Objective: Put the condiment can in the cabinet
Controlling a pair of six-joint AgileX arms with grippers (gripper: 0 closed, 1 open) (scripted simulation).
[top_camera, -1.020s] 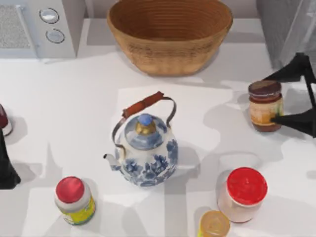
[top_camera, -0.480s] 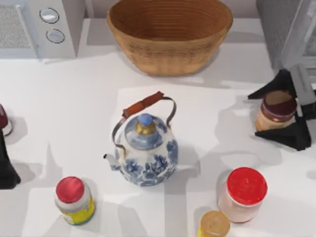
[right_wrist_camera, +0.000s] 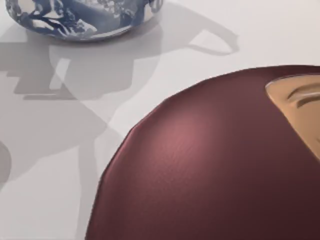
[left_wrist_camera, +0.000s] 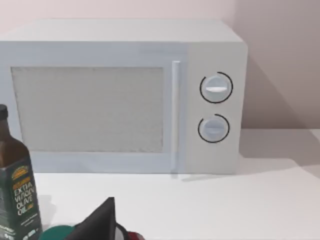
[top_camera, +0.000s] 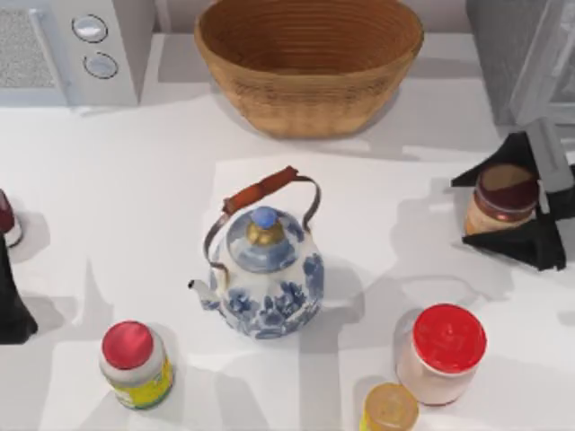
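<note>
The white table (top_camera: 135,206) carries everything, and I place things from the blue-and-white porcelain teapot (top_camera: 265,278) at its middle. Behind the teapot and to the left stands the white microwave with two round knobs (top_camera: 72,49); straight behind it sits the large woven wicker basket (top_camera: 310,63); behind it and far right is the grey textured cabinet (top_camera: 517,54). Well right of the teapot, my right gripper (top_camera: 514,208) is clamped on the small maroon-lidded condiment can (top_camera: 503,199), one black finger on each side. Far left of the teapot my left gripper (top_camera: 13,305) sits parked; I cannot tell its state.
</note>
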